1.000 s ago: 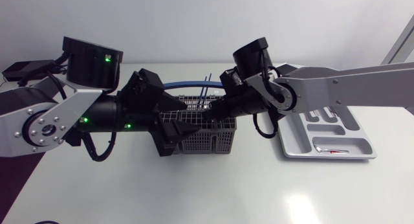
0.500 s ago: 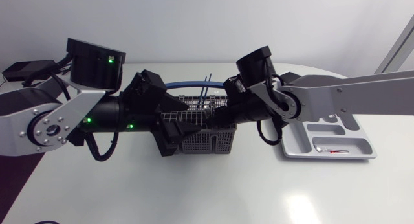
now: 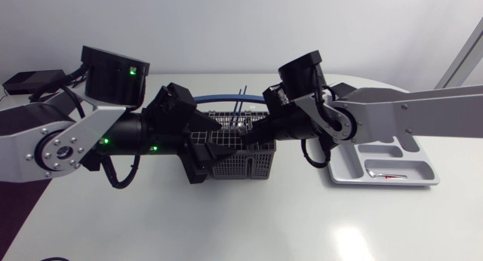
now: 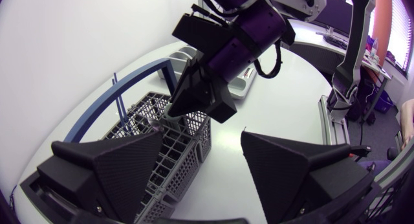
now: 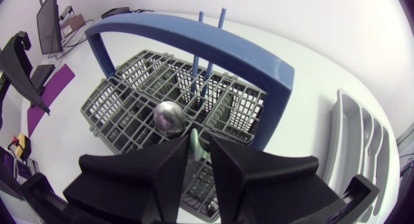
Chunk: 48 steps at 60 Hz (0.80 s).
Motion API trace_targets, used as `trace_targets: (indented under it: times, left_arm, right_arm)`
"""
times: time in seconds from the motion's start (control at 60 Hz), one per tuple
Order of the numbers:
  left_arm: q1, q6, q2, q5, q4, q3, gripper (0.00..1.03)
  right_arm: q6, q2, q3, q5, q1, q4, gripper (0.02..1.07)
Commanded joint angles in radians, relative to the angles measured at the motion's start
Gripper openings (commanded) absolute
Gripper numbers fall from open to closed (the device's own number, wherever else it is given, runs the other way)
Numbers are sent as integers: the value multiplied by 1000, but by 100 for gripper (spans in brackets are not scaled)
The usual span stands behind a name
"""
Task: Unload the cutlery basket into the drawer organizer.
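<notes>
Right pincer [image 5: 196, 141] is just above the basket [image 3: 241, 164], which sits mid-bench toward the far edge, and its fingers are clenched around a pale green handle [image 5: 195, 149] standing in one of the cells. Just ahead of those fingers is a shiny silver round end [image 5: 169, 116], maybe a spoon bowl, though I can't tell whether it belongs to that green piece. Two blue sticks [image 5: 196, 72] stand upright in a cell beyond it, under the blue carry arch [image 5: 194, 39]. Left pincer [image 4: 202, 143] is released, fingers spread wide at the basket's near corner, one over the grid and one outside the wall, not pinching anything. The organizer [image 3: 343, 167] waits by the bench's right edge, well apart from the basket, with one small red-marked piece [image 3: 389, 176] lying in its near slot. On handling, I'd judge the green piece light and stiff, and its smooth handle looks slippery. A firm hold low on the shaft and a straight lift should keep it from twisting or catching the grid. The basket looks light too, so it may ride up unless that free pincer steadies the wall.
</notes>
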Motion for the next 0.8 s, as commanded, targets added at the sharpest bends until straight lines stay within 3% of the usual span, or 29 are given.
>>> trace_targets:
  times: [0.0, 0.4, 0.7, 0.783]
  left_arm:
    - [-7, -2, 19, 12, 13, -5, 83]
    - [-8, -2, 21, 10, 14, -9, 83]
    - [-12, -4, 21, 10, 13, -12, 83]
    - [-12, -4, 21, 10, 13, -12, 83]
  right_arm:
    - [19, -11, -31, 8, 9, 10, 31]
    - [18, 3, -26, 8, 32, 25, 31]
    - [11, 19, -22, 25, 29, 25, 8]
    - [8, 23, -20, 25, 22, 25, 8]
